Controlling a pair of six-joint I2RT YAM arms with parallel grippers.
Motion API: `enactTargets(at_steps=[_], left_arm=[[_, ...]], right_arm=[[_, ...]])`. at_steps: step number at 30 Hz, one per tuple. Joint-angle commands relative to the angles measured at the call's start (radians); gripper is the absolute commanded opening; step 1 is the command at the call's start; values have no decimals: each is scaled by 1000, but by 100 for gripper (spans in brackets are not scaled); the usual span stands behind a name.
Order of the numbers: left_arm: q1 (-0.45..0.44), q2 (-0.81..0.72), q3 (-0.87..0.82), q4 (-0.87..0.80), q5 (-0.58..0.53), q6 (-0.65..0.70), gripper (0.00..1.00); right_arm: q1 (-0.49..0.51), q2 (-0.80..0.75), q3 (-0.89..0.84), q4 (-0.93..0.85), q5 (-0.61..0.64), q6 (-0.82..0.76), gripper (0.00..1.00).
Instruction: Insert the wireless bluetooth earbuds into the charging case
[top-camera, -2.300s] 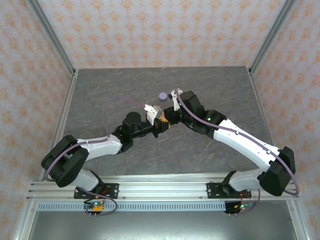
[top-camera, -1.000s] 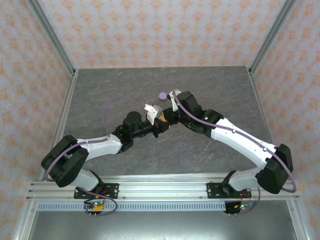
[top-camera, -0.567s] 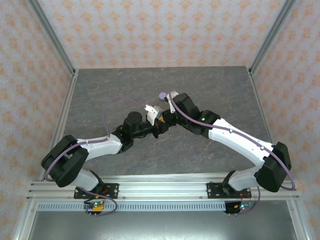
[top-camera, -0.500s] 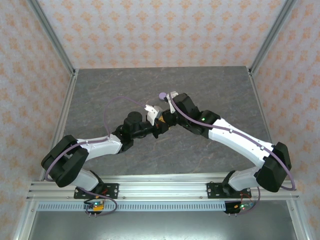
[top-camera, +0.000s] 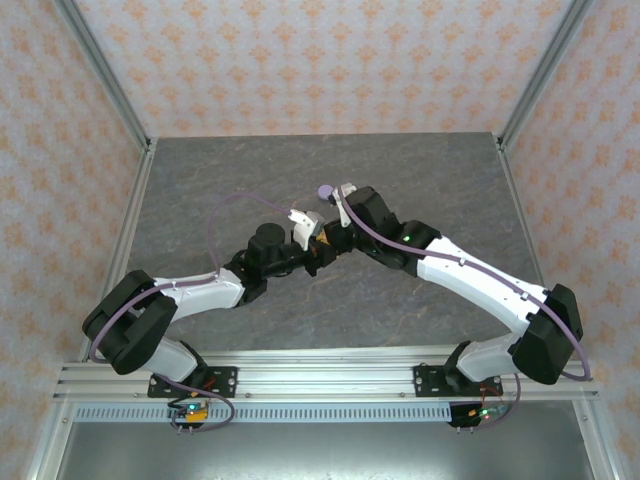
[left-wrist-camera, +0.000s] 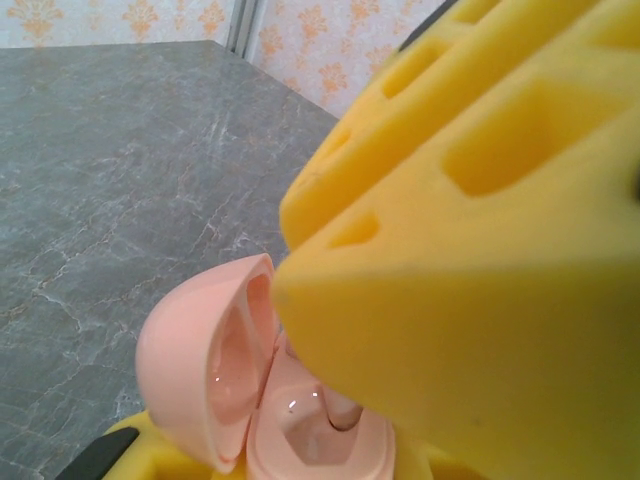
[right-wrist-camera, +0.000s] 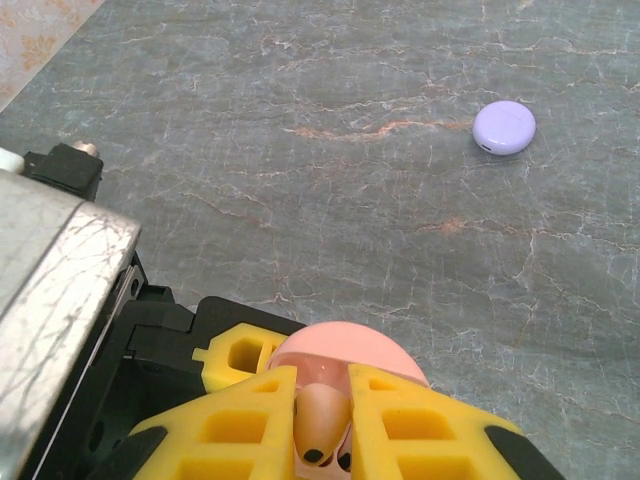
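A pale pink charging case (left-wrist-camera: 300, 440) sits with its lid (left-wrist-camera: 200, 370) swung open, and my left gripper (left-wrist-camera: 290, 465) is shut on its base. In the right wrist view the same lid (right-wrist-camera: 345, 348) shows as a pink dome. My right gripper (right-wrist-camera: 322, 385) is shut on a pale pink earbud (right-wrist-camera: 322, 425), held just over the case's open tray. From the left wrist, the earbud's tip (left-wrist-camera: 345, 410) reaches into a socket under a big yellow right finger (left-wrist-camera: 470, 230). From above, the left gripper (top-camera: 314, 249) and right gripper (top-camera: 331, 239) meet mid-table.
A closed lilac round case (right-wrist-camera: 504, 127) lies on the grey marbled table (top-camera: 420, 170), just beyond the right wrist (top-camera: 325, 191). The left arm's metal wrist block (right-wrist-camera: 50, 270) stands close beside my right fingers. Aluminium frame posts and patterned walls bound the table.
The right arm has shifted slightly left and toward the left gripper over the last two seconds. In the last half second both arms stay almost still.
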Motion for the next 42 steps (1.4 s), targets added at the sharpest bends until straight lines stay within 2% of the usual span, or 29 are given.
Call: enactTargets(at_steps=[1, 8, 14, 19, 28, 33, 42], left_arm=[[-5, -35, 47, 32, -51, -23, 7], [-6, -29, 66, 23, 0, -17, 7], [-6, -38, 67, 14, 23, 5, 7], [-6, -49, 62, 6, 30, 33, 8], [-8, -63, 49, 3, 39, 57, 8], [-9, -65, 47, 1, 42, 67, 9], [-14, -62, 50, -4, 62, 75, 10]], right_arm=[[9, -22, -2, -62, 0, -9, 18], [9, -11, -13, -42, 50, 26, 18], [9, 6, 2, -51, -15, 23, 18], [9, 24, 15, -66, -58, 21, 22], [9, 28, 24, -69, -55, 36, 31], [8, 31, 29, -69, -52, 48, 41], [9, 53, 48, -72, -70, 62, 46]])
